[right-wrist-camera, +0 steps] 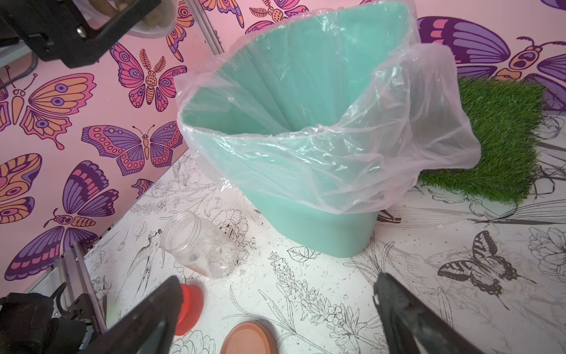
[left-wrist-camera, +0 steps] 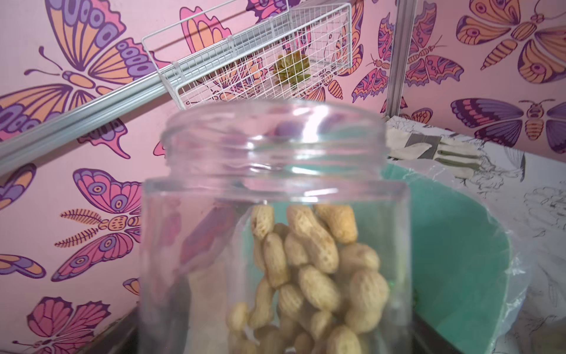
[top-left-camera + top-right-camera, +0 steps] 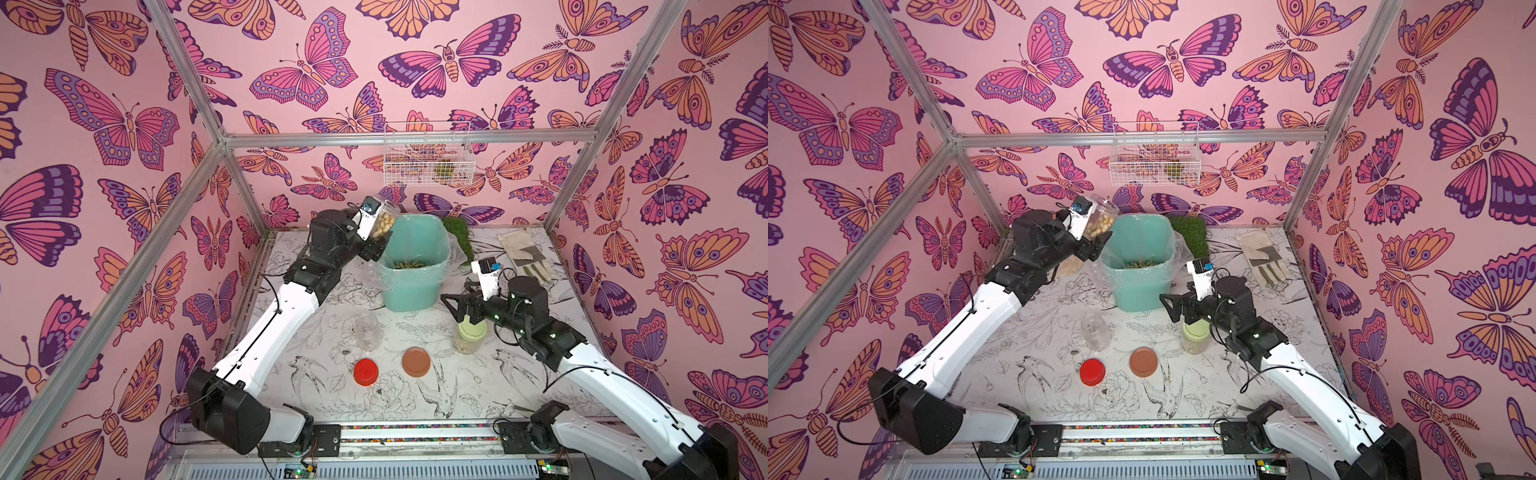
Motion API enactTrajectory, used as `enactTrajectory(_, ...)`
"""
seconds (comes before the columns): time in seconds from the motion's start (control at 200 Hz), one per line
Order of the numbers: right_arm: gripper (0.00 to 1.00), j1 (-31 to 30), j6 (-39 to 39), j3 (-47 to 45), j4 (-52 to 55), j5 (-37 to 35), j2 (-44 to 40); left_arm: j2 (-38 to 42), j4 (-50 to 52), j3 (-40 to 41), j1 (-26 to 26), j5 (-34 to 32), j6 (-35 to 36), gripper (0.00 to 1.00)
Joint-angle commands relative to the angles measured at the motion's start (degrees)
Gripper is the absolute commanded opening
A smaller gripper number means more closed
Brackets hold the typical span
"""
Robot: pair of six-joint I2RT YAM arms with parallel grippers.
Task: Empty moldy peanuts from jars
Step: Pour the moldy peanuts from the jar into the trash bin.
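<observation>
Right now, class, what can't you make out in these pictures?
- Held jar: left wrist view, bottom edge cuts off its base.
- Brown lid: right wrist view, bottom edge cuts it.
- Binned peanuts: right wrist view, bin wall hides them.
- Green-lid jar contents: both top views, too small.

Bin (image 3: 415, 291) fills back-centre of the surface (image 3: 478, 390). Round the bin:

- **10 o'clock:** shut off by left tool (image 3: 379, 242) gripping an open jar (image 3: 384, 222) at rim ht.
- **1 o'clock:** grass mat (image 3: 459, 237) against the liner.
- **2 o'clock:** glove (image 3: 525, 255), lying flat.
- **5 o'clock:** right tool (image 3: 453, 307), jaws wide, by a lidded jar (image 3: 471, 336).
- **7 o'clock:** empty jar (image 3: 368, 330); red lid (image 3: 366, 372) & brown lid (image 3: 416, 362) nearer front.
- **12 o'clock:** wire basket (image 3: 428, 153) overhead.

Free lanes: btw empty jar & lidded jar at 6 o'clock; bare strip in front of lids.
</observation>
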State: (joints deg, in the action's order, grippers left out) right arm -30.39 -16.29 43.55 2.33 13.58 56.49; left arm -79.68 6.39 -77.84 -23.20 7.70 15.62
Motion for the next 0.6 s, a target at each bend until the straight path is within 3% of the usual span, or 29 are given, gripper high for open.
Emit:
enactTrajectory(0.0, 0.99, 0.34, -0.58, 1.93, -0.32, 0.89, 0.40, 2.88, -7.92, 1.06, 0.26, 3.01, -2.96, 0.00)
enactTrajectory(0.145, 0.99, 0.33, -0.54, 1.81, -0.38, 0.75, 0.29, 3.43, -1.93, -0.57, 0.44, 4.48, 5.98, 0.00)
enactTrajectory(0.3, 0.99, 0.41, -0.58, 1.50, -0.64, 0.76, 0.22, 1.22, 12.86, -8.38, 0.13, 4.85, 22.09, 0.00)
enactTrajectory(0.596, 0.99, 0.42, -0.49, -0.28, -1.40, 0.09, -0.98, -6.37, 36.22, -25.33, -4.28, -6.02, 53.92, 0.00)
